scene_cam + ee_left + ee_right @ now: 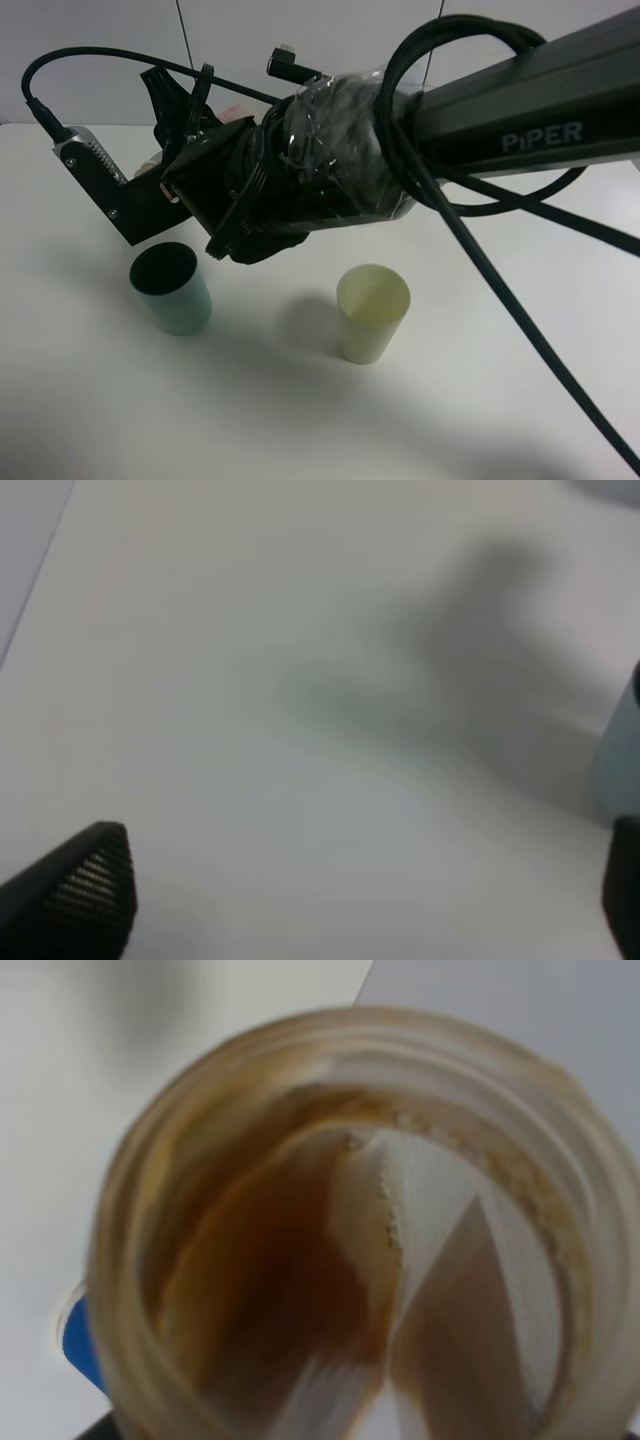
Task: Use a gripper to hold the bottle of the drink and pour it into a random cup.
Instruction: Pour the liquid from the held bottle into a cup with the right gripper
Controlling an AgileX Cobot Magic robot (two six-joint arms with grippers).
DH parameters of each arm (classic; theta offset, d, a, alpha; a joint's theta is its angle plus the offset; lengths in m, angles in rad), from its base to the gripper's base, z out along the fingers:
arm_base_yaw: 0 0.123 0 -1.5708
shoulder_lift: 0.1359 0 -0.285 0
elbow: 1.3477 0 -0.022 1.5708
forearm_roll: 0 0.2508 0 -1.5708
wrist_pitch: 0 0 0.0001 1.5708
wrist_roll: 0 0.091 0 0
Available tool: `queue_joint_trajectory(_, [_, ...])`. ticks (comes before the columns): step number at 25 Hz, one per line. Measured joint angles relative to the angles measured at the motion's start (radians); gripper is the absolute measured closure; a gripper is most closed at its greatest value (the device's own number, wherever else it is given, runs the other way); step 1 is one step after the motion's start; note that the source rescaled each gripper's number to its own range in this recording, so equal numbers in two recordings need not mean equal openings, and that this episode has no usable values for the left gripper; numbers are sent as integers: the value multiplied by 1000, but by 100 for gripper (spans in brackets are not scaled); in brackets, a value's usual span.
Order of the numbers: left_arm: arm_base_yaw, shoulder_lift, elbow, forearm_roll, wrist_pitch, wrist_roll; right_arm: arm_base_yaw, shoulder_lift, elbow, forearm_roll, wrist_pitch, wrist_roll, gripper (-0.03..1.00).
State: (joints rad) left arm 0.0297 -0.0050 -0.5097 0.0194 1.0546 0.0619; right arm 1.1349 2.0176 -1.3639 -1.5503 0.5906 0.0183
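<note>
right gripper (140, 150) clamped on bottle (135, 1260), over teal cup (172, 292) at left, brown drink (265, 1280) inside bottle, yellow cup (373, 315) to its right, left gripper (355, 900) jaws apart

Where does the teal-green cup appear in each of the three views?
Exterior high: the teal-green cup stands upright at lower left.
Left wrist: probably the cup again, a blurred strip at the picture's right edge.
Right wrist: not in it; the bottle fills the picture.
Shared landmark: the white table.

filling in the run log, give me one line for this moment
right gripper: shut on bottle, near teal cup | drink: in bottle | left gripper: open | yellow cup: upright
</note>
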Motion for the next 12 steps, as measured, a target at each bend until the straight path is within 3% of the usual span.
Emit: queue_joint_trajectory(12, [0, 0, 0, 0, 0, 0, 0, 0, 0, 0, -1, -68, 97])
